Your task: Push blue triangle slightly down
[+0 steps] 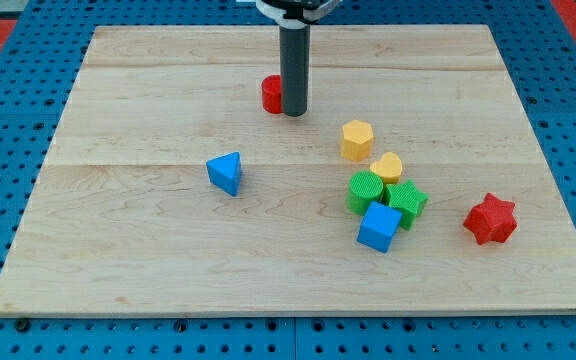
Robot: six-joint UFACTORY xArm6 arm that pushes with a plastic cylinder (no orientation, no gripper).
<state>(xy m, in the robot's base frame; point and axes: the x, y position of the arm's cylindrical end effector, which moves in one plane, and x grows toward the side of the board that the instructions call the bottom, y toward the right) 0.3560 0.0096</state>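
The blue triangle (226,173) lies on the wooden board (118,260), left of the middle. My tip (293,113) stands near the view's top centre, touching or just beside a small red block (271,94) on its left. The tip is well above and to the right of the blue triangle, apart from it.
A cluster sits right of centre: a yellow hexagon (357,139), a yellow heart (387,166), a green round block (365,191), a green star-like block (406,201) and a blue cube (379,227). A red star (490,219) lies at the right.
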